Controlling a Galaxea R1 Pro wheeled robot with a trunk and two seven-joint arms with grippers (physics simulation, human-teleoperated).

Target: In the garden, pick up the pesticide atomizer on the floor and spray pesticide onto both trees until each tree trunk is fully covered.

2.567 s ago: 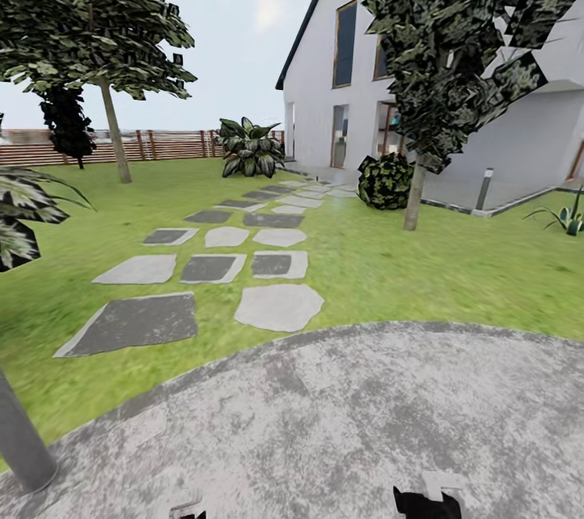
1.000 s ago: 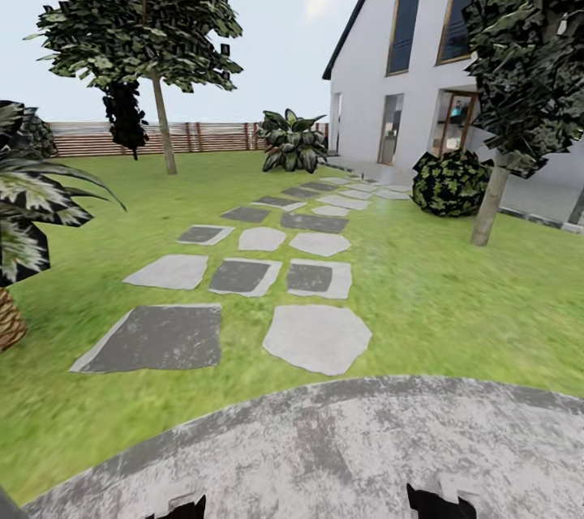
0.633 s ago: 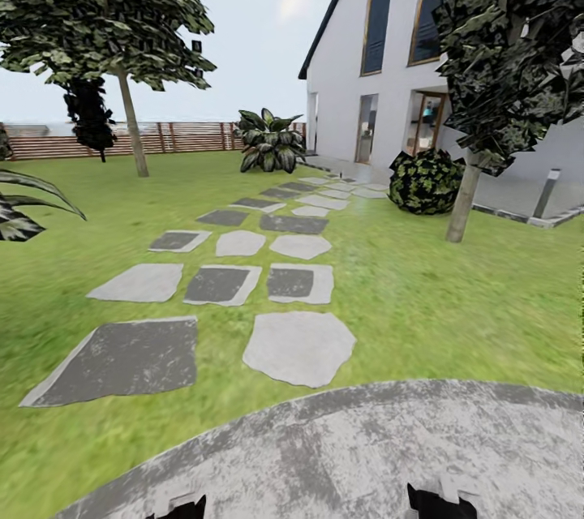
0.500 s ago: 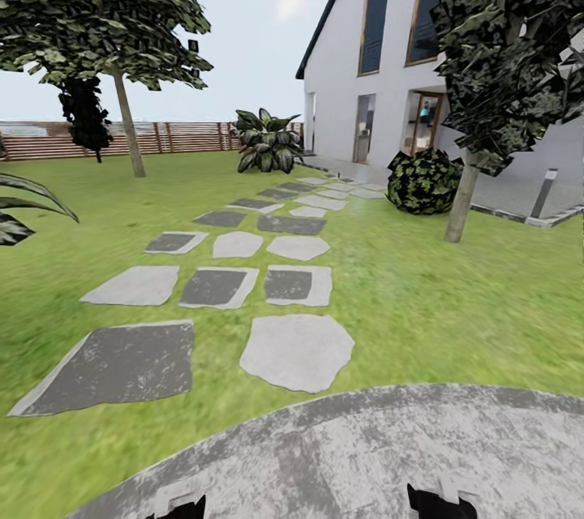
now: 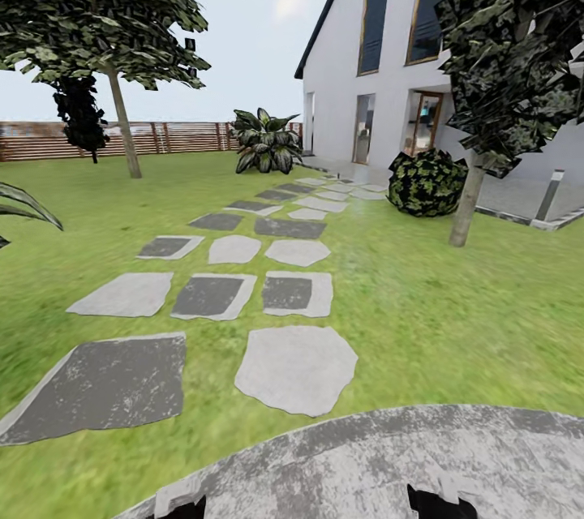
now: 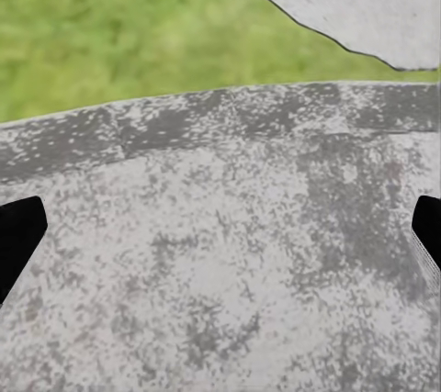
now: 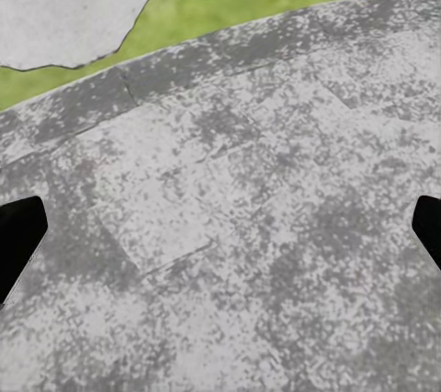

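Robot rolling across the garden, bottle not yet found.
Both trees (image 5: 122,130) (image 5: 469,203) stand on the lawn (image 5: 454,316) beside the stepping stones (image 5: 296,367); no sprayer is visible, so driving on could miss it. Wrist views show the left gripper (image 6: 220,236) and right gripper (image 7: 220,236) spread wide, empty, over paving (image 7: 276,227).

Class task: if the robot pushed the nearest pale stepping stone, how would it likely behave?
The pale stepping stone lies flat and flush in the grass, so it probably would not roll or tip. It looks broad and solid, likely heavy and stiff; a push would hardly shift it.
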